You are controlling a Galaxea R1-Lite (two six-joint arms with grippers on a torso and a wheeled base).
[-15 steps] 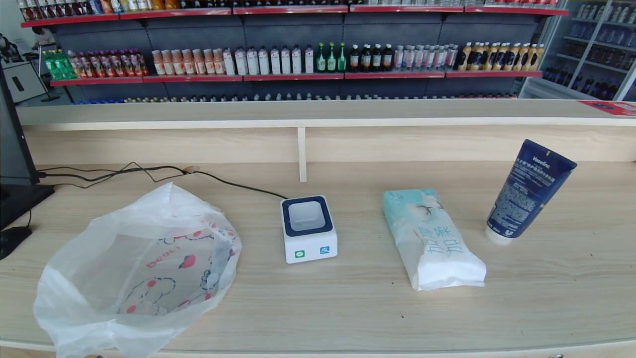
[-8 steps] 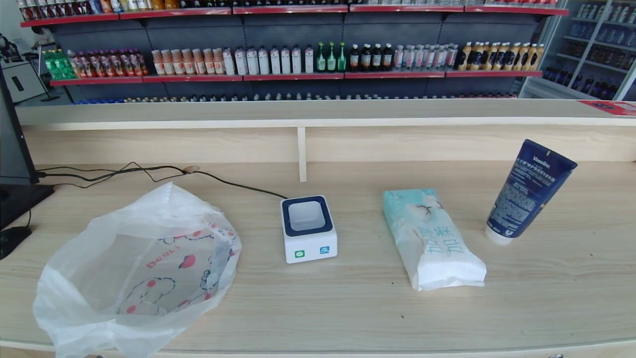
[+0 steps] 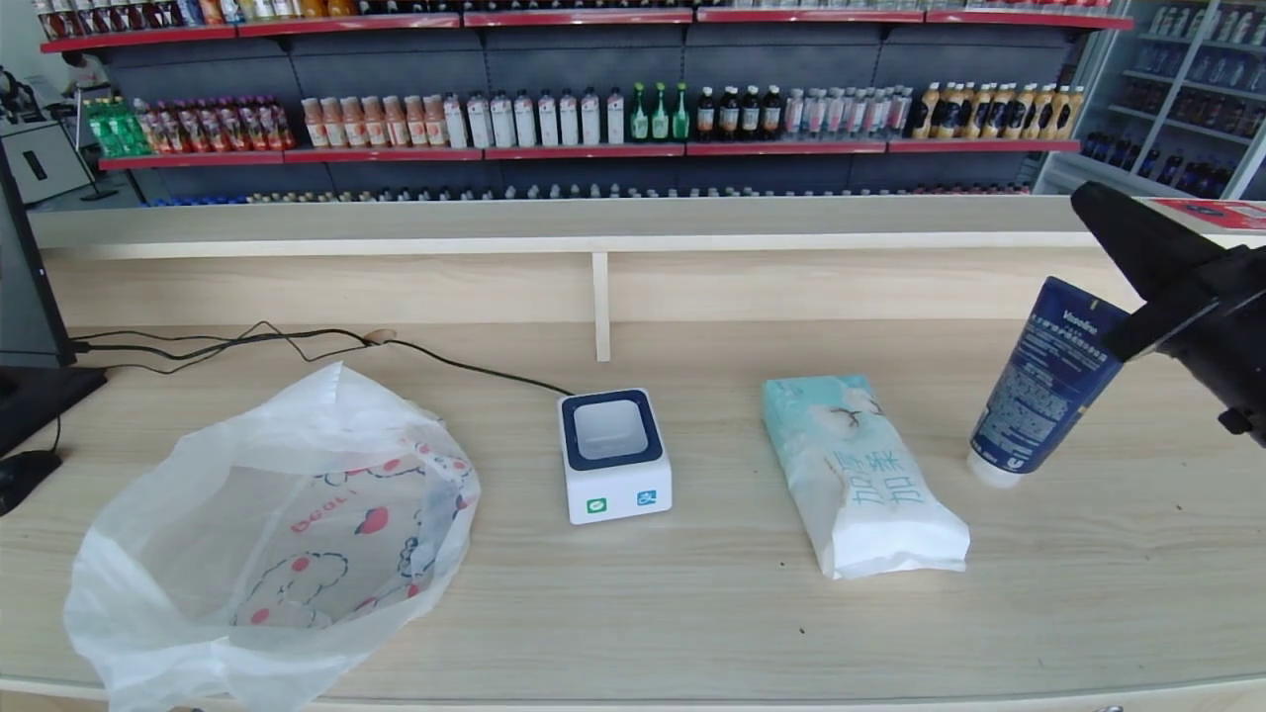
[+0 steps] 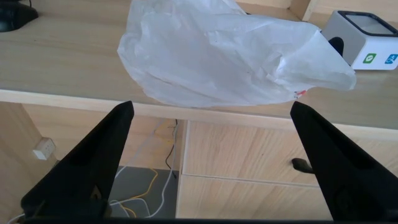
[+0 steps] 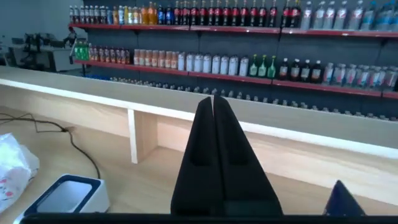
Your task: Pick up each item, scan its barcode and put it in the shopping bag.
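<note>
Table (image 3: 692, 613), light wood; all task items lie on it.

- Shopping bag (image 3: 267, 534): thin white plastic w/ red print, on the table's left side near the front edge, mouth open upward. Nothing seen inside.
- Scanner (image 3: 613, 455): small white box w/ dark-framed window on top, centre of the table, just right of the bag and apart from it. Black cable (image 3: 297, 341) runs from it toward the back left.
- Tissue pack (image 3: 860, 475): soft pack, teal at the far end and white at the near end, lying flat right of the scanner, not touching it.
- Dark blue tube (image 3: 1039, 386): stands on its white cap, right of the tissue pack, top leaning right.

Right gripper (image 3: 1088, 203): up in the air at the far right, above and beside the tube's top. It overlaps the tube's upper corner in the head view; contact can't be told. Fingers (image 5: 202, 149) pressed flat together, nothing between them.

Left gripper (image 4: 211, 107): low, in front of the table's front edge, facing the bag. Spread wide, holds nothing.

Background: shelves w/ drink bottles (image 3: 593, 119) behind the table.
</note>
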